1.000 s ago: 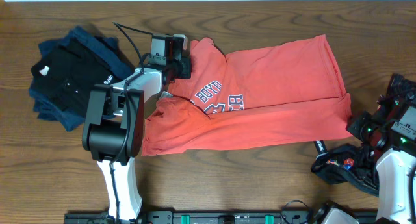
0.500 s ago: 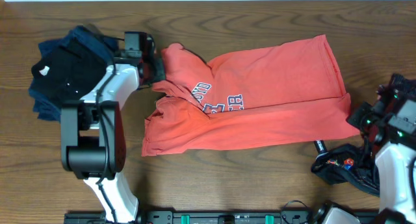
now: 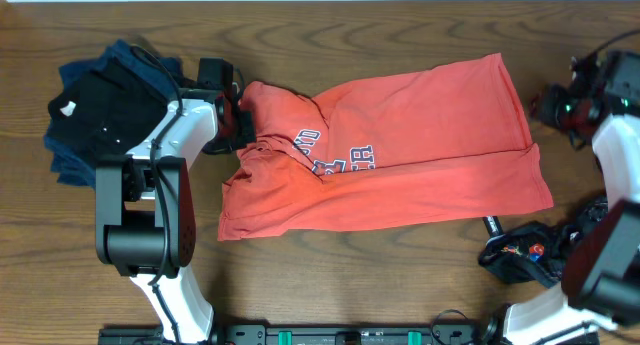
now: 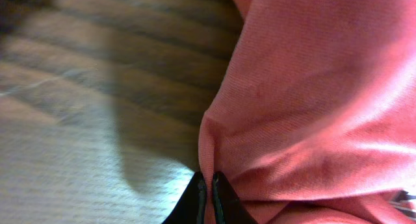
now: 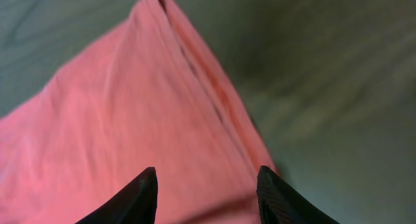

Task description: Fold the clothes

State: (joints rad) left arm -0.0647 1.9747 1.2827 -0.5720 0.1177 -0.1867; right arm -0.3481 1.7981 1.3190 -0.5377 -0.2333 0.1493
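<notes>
Left gripper nips T-shirt fold at 9 o'clock, right gripper gapes empty at 2 o'clock; thin nip may slip under tension, bunching cloth.

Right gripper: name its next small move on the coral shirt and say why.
Probably bring the right gripper down onto the near edge of the coral T-shirt and close. Its jaws stand open by the fabric, gripping nothing, while the left gripper is shut on the opposite end, so both ends would be held.
</notes>
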